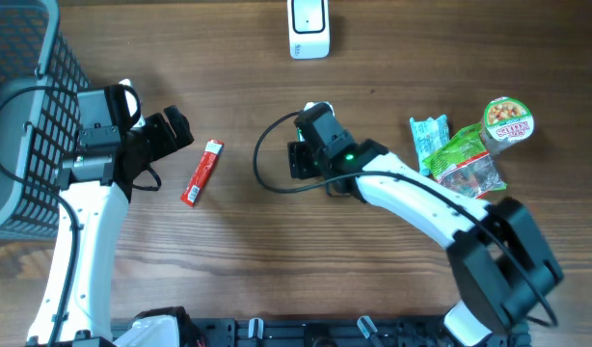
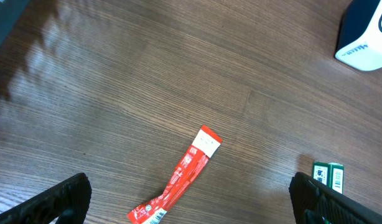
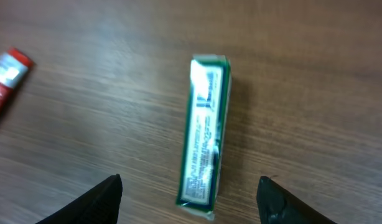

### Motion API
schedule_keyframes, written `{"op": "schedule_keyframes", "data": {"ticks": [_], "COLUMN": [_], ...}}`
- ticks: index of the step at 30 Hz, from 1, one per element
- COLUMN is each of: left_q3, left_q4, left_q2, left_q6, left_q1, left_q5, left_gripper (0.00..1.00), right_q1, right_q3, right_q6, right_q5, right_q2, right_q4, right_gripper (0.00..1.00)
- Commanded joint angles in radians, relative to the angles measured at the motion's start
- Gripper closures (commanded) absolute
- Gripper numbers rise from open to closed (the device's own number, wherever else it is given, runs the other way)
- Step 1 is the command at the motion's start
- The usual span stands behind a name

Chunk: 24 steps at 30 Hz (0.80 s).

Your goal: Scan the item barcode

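Note:
A narrow green box (image 3: 203, 137) with a white printed label lies flat on the wooden table, loose between and just ahead of my right gripper's (image 3: 190, 186) open fingers (image 3: 104, 200); in the overhead view that gripper (image 1: 298, 159) covers the box. The box's end (image 2: 328, 175) also shows in the left wrist view. A red sachet (image 1: 202, 173) lies to the left, its barcode end (image 2: 155, 214) facing my left gripper (image 2: 190, 190), which hovers wide open over it and holds nothing. The white scanner (image 1: 309, 29) stands at the far edge.
A grey mesh basket (image 1: 26, 106) fills the far left. At the right lie a teal packet (image 1: 429, 135), a green snack bag (image 1: 467, 164) and a lidded cup (image 1: 509, 123). A black cable (image 1: 267, 178) loops beside the right wrist.

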Motion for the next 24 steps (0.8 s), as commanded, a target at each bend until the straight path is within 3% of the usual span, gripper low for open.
{"op": "schedule_keyframes", "data": {"ticks": [1, 4, 8, 24], "left_q3": [0.011, 0.011, 0.011, 0.011], "left_q4": [0.003, 0.003, 0.003, 0.003], "left_q2": [-0.002, -0.002, -0.002, -0.002], "left_q6": [0.002, 0.002, 0.002, 0.002], "left_q1": [-0.002, -0.002, -0.002, -0.002], "left_q5": [0.008, 0.008, 0.008, 0.008], "left_gripper": [0.0, 0.0, 0.0, 0.0], "right_q1": [-0.003, -0.003, -0.003, 0.0], "right_q3": [0.001, 0.001, 0.001, 0.025], "right_q6": [0.018, 0.016, -0.001, -0.051], "right_q5": [-0.016, -0.052, -0.076, -0.032], "right_q2": [0.072, 0.075, 0.076, 0.104], "right_q4": [0.015, 0.043, 0.061, 0.095], "right_gripper": [0.32, 0.36, 0.48, 0.52]}}
